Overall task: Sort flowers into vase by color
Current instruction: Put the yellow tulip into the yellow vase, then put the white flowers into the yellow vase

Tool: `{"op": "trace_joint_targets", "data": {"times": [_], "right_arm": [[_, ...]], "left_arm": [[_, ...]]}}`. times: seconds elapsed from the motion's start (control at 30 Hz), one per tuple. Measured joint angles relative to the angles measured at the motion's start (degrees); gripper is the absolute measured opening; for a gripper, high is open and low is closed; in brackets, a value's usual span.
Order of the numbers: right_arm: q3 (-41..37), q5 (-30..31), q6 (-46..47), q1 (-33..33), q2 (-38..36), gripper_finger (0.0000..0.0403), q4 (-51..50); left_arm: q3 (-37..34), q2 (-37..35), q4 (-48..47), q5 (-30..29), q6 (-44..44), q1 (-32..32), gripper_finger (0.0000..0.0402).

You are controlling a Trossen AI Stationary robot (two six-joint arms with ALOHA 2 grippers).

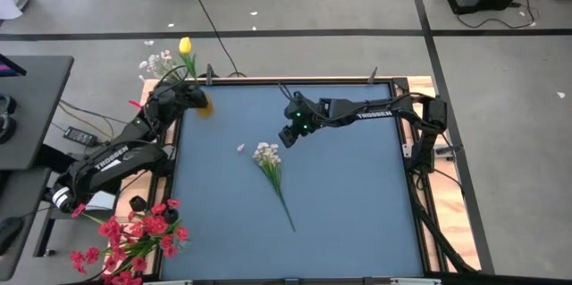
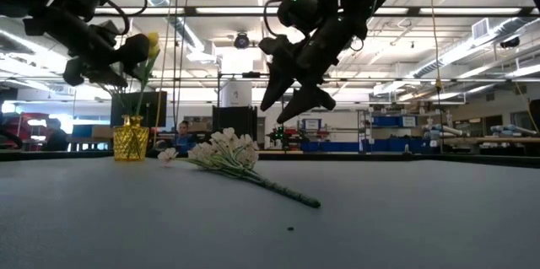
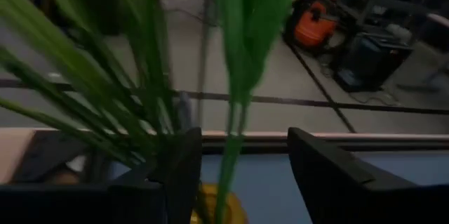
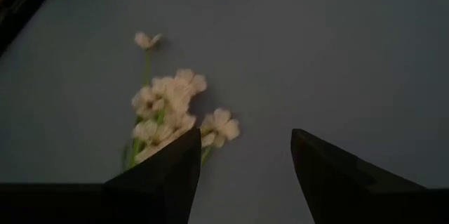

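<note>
At the desk's far-left corner the left pincer, fingers spread, hangs over the small yellow faceted vase with a yellow tulip-like bud on a green stem between them; letting go cleanly seems all that remains there. Mid-desk lies the white blossom sprig on its thin green stem. The right pincer, spread, hovers just beyond its blossoms and should probably descend onto the stem, not the flowers.

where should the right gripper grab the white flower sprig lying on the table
Grip the white sprig on its bare green stem just below the blossom cluster, coming straight down from above. It lies flat, so fingers must straddle the thin stem crosswise. The right gripper hovers open near the blossom end.
</note>
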Motion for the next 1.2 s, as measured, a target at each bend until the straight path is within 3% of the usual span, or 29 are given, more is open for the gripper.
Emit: {"op": "trace_joint_targets", "data": {"times": [0.13,0.57,0.93,1.2], "right_arm": [[0.02,-3.04,-1.29,-0.11,0.00,0.0229,-1.14],[0.02,-3.19,-4.64,-0.11,0.00,0.0229,-4.63],[0.02,-4.49,-4.53,0.89,0.00,0.0229,-6.41],[0.00,-4.72,-2.74,6.36,0.00,0.0229,-7.49]], "left_arm": [[0.00,0.00,0.41,2.33,-1.42,-0.04,0.0217],[-0.07,0.00,-2.07,3.47,-2.69,-0.02,0.0162],[-0.07,-0.03,-4.03,9.43,-1.76,0.00,0.0140],[5.57,-0.15,-16.05,13.30,0.73,0.00,0.0146]]}}
